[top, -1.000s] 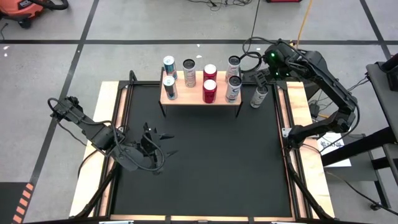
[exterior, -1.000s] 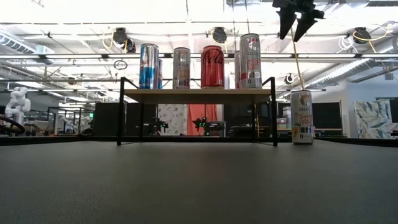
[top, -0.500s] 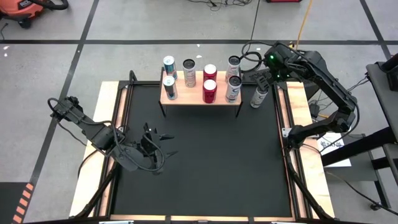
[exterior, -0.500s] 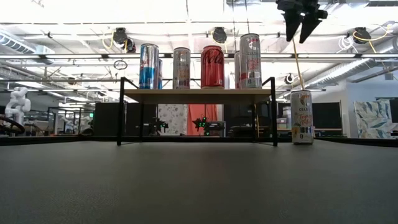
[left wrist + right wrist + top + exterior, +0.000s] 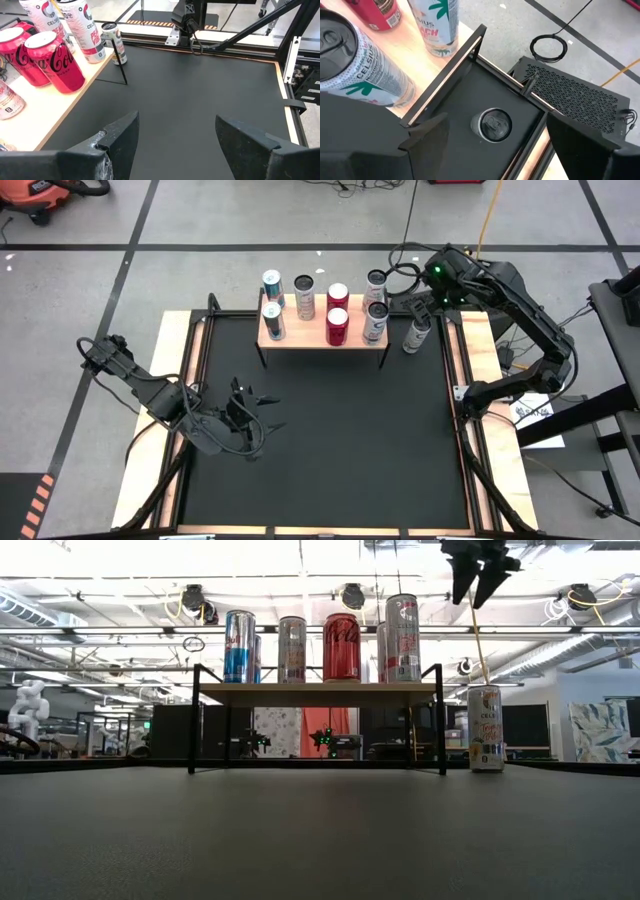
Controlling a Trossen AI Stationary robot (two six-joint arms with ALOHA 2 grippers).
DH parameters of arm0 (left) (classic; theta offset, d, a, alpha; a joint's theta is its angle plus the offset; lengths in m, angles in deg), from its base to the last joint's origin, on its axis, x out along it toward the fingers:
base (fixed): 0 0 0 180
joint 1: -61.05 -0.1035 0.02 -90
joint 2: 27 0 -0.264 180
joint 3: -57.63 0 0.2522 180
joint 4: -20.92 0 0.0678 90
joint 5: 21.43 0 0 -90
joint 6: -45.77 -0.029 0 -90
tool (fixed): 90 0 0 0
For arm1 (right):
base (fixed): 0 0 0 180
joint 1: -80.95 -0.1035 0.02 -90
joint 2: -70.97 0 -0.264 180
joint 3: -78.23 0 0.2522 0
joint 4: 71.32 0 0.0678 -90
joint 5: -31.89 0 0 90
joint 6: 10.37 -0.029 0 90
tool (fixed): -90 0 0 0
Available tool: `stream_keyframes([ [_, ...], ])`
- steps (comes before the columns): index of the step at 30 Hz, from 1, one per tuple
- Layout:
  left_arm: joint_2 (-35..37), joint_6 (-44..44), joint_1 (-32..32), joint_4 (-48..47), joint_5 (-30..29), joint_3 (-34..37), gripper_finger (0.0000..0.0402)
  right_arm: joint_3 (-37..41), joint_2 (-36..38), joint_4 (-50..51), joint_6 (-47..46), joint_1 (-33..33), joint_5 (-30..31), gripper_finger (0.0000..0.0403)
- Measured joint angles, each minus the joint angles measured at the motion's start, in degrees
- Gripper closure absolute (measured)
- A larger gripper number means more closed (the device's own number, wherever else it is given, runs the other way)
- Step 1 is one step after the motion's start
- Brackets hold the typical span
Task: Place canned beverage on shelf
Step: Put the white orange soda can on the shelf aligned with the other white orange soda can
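Right gripper [image 5: 479,585]: jaws spread, empty, poised above lone can [image 5: 416,333] for top-down grasp | Can: upright on worktop [image 5: 330,440], just beside shelf [image 5: 305,332] end | Shelf: seven cans, little free space | Left gripper [image 5: 252,412]: open, parked clear.

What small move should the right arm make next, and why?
Probably straight down. The right gripper hangs open above the lone can standing on the table mat beside the shelf, with the can top centred between its fingers in the wrist view. Lowering would put the fingers around the can. The left gripper waits, open, high over the mat.
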Motion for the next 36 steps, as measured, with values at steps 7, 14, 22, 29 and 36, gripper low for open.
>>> stream_keyframes([
  [7,0.00,0.00,0.00,-0.02,0.00,0.00,0.0139,0.02,-0.46,1.27,-0.81,-0.13,0.09,0.0085],
  [14,0.00,0.00,0.00,0.00,-0.02,0.00,0.0139,0.00,-2.62,6.28,-2.74,0.45,0.09,0.0085],
  [22,0.00,0.13,0.00,0.00,-0.01,0.02,0.0139,0.02,-5.50,6.15,-5.70,0.75,0.05,0.0085],
  [29,0.00,0.14,0.00,-0.27,1.00,0.02,0.0139,0.02,-6.86,7.23,-6.78,2.65,0.06,0.0085],
  [36,0.00,0.18,0.53,-0.26,1.70,0.02,0.0139,6.92,-4.39,5.85,-5.52,6.18,-0.08,0.0085],
])
